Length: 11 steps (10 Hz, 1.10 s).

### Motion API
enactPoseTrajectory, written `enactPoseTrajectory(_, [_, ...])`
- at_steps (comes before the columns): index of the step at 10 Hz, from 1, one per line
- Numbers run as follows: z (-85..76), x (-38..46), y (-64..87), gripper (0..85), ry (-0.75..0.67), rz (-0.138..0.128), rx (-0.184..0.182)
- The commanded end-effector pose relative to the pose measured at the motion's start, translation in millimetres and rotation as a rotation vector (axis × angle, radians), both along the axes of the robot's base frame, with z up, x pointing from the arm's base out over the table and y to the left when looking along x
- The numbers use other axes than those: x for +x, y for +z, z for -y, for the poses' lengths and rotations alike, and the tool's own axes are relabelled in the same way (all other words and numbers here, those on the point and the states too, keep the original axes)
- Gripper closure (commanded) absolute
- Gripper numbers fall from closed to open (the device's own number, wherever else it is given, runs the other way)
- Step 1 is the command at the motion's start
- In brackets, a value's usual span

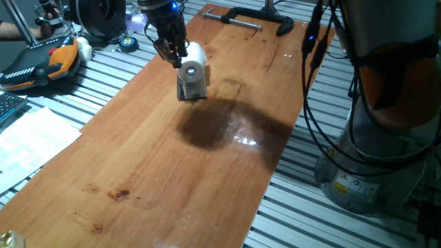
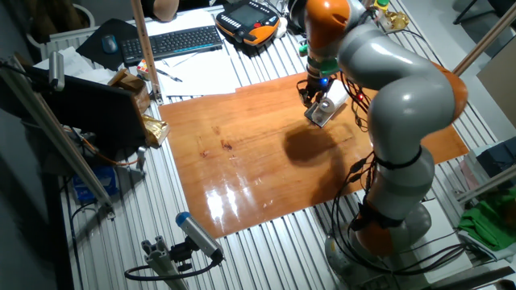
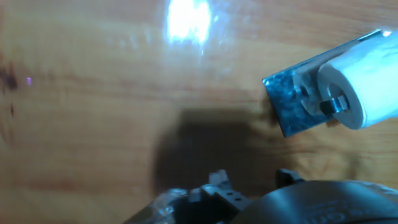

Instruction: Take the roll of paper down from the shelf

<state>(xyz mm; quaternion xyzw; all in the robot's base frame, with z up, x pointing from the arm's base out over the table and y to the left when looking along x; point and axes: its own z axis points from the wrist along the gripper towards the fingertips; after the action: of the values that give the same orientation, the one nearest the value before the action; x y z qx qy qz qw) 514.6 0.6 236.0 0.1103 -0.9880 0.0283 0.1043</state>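
I find the roll (image 1: pixel 192 62) on the shelf near the table's (image 1: pixel 165 179) far edge, core end facing the pincer (image 1: pixel 172 54). My pincer hangs just beside that end; it is partly open.

The arm reaches over the far part of the table, wrist angled downward. The gripper (image 1: pixel 172 49) hangs well above the table, its dark fingers (image 1: pixel 167 48) partly open.
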Motion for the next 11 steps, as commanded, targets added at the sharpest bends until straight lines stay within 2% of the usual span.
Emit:
enactPoseTrajectory(1, [0.0, -0.1, -0.1, 84.0, 0.133, -0.048, -0.018])
enactPoseTrajectory(5, [0.1, -1.8, 0.0, 84.0, 0.122, -0.027, -0.022])
enactPoseTrajectory(8, [0.2, -1.9, 0.1, 84.0, 0.122, -0.026, -0.022])
enactPoseTrajectory(9, [0.4, -2.3, 0.2, 84.0, 0.104, -0.018, -0.025])
enactPoseTrajectory(10, [0.4, -2.3, 0.2, 84.0, 0.072, 0.007, -0.032])
enactPoseTrajectory(11, [0.4, -2.3, 0.2, 84.3, 0.014, 0.020, -0.045])
